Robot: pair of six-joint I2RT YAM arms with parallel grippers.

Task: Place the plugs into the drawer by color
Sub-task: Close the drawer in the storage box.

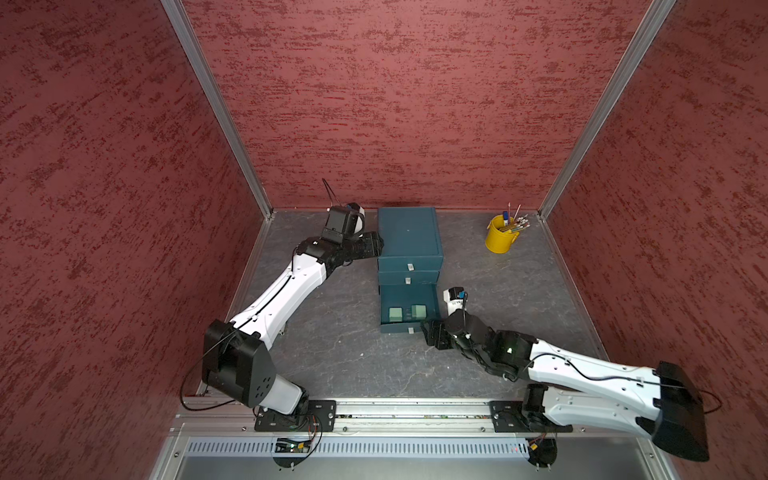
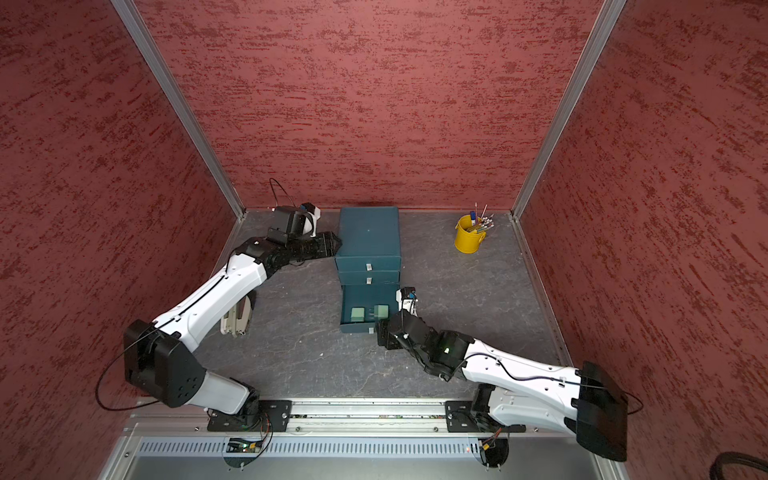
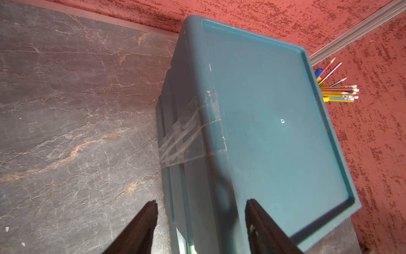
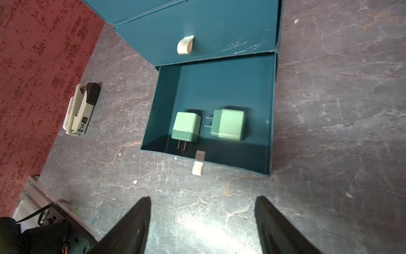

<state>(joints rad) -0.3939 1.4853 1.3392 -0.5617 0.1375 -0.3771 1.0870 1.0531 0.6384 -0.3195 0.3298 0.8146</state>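
Sage green plug (image 4: 186,128): lying in the pulled-out bottom drawer (image 4: 219,88) of the dark teal chest (image 1: 409,232), prongs toward the drawer front.
Second sage green plug (image 4: 228,124): just beside it, not touching, prongs toward its neighbour.
Other plugs: none in view; upper two drawers shut.
Right jaws: spread wide, empty, above bare worktop (image 4: 329,132), just in front of the drawer's white pull tab (image 4: 197,168).
Left jaws: apart, holding nothing, straddling the chest's upper side edge; contact impossible to tell.
Plug handling: probably light, rigid, smooth plastic with rounded corners, so apt to slip; best taken across two flat opposite faces, never by the thin prongs.
Drawer handling: likely light and thin-walled; a flat push on the front beside the tab should close it; chest may slide unless braced.
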